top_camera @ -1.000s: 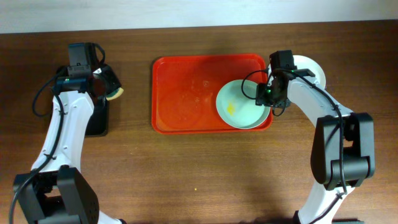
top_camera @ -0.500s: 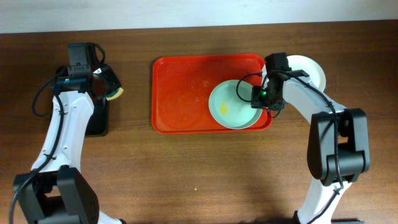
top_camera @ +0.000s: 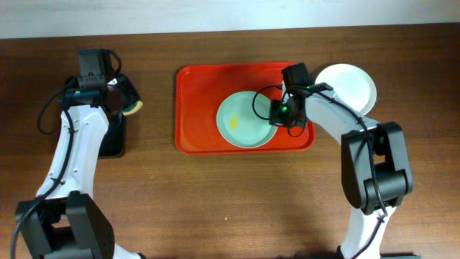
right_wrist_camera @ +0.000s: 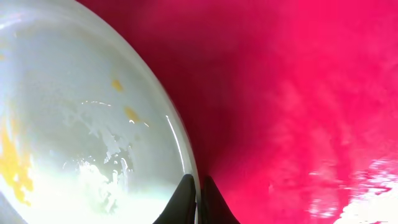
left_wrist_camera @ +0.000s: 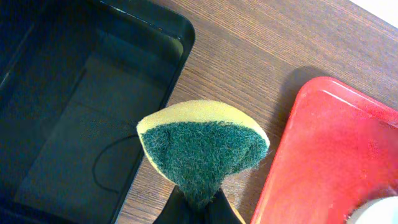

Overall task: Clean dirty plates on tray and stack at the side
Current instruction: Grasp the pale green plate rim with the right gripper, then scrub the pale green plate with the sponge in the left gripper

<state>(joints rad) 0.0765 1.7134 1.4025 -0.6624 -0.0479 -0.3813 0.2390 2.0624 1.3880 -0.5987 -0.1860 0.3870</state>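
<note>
A pale mint-green plate [top_camera: 244,120] with a yellow smear lies on the red-orange tray [top_camera: 201,108], at its middle. My right gripper [top_camera: 277,115] is shut on that plate's right rim; the right wrist view shows the fingers [right_wrist_camera: 198,196] pinching the rim of the plate [right_wrist_camera: 74,137] over the tray [right_wrist_camera: 298,93]. A white plate [top_camera: 348,85] lies on the table right of the tray. My left gripper [top_camera: 122,101] is shut on a yellow and green sponge [left_wrist_camera: 202,146] and holds it above the table left of the tray [left_wrist_camera: 336,162].
A small black tray [left_wrist_camera: 74,106] lies on the table at the far left, under my left arm [top_camera: 75,144]. The table's far edge meets a white wall [top_camera: 230,14].
My right gripper has dragged the mint-green plate leftward, from the tray's right edge toward its middle. More of the white plate now shows. The left arm has not moved.
</note>
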